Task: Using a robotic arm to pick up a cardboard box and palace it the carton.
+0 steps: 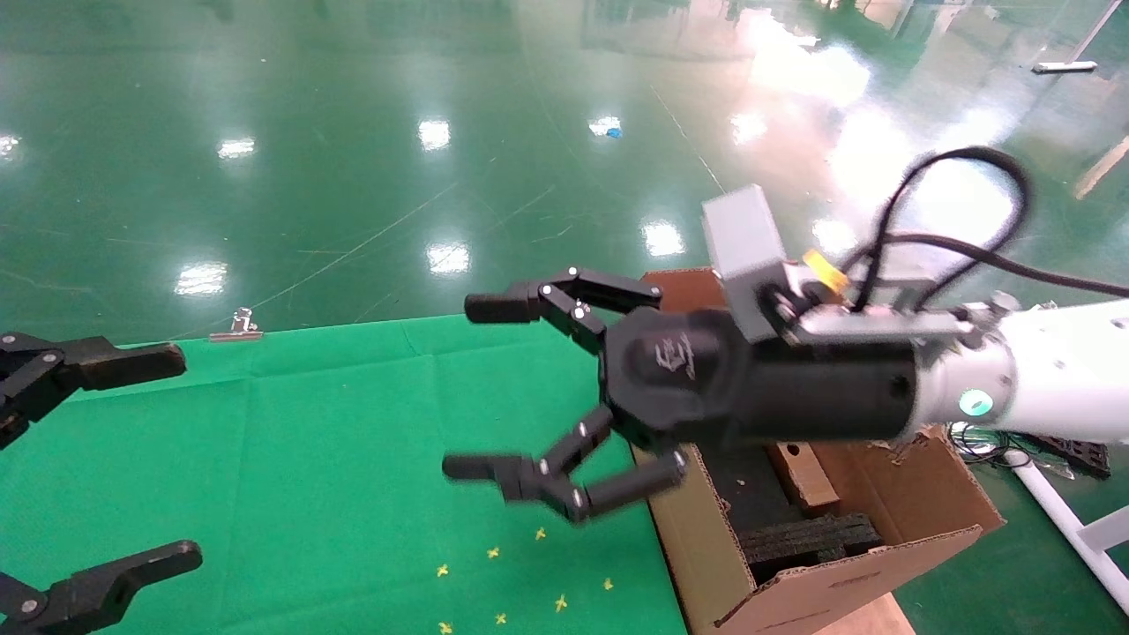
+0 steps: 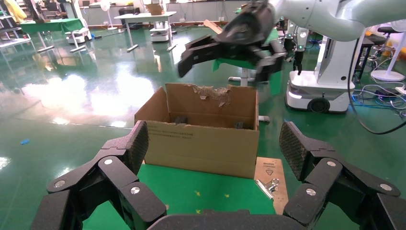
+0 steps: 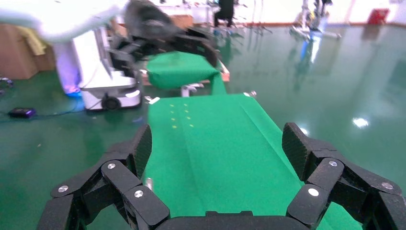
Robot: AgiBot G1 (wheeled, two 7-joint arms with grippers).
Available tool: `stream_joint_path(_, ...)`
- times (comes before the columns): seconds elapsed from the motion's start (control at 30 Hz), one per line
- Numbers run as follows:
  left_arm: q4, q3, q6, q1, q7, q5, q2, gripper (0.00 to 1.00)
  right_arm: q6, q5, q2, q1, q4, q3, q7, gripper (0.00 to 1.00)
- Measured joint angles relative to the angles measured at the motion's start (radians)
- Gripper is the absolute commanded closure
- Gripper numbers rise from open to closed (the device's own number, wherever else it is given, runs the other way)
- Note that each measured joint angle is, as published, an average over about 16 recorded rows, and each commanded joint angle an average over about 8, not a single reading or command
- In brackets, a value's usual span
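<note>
Leaning inside the carton at lower right of the head view, the cardboard box rests beside black foam. Right gripper hovers mid-frame over the green desk, fingers spread, empty. Left gripper at left edge, fingers spread.

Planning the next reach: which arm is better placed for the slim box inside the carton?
Right. The right gripper hangs open beside the carton holding the cardboard box; the left gripper sits open across the table, far off.
</note>
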Motion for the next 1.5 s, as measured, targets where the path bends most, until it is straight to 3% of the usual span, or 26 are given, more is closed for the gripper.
stream_joint_path(0.43, 0.0, 0.0, 0.0, 0.0, 0.0, 0.0, 0.0, 0.0, -0.036, 0.03, 0.015, -0.083, 0.08, 0.095, -0.018, 0.0)
stream_joint_path(1.5, 0.0, 0.0, 0.0, 0.0, 0.0, 0.0, 0.0, 0.0, -0.025, 0.019, 0.01, -0.056, 0.055, 0.065, -0.013, 0.0)
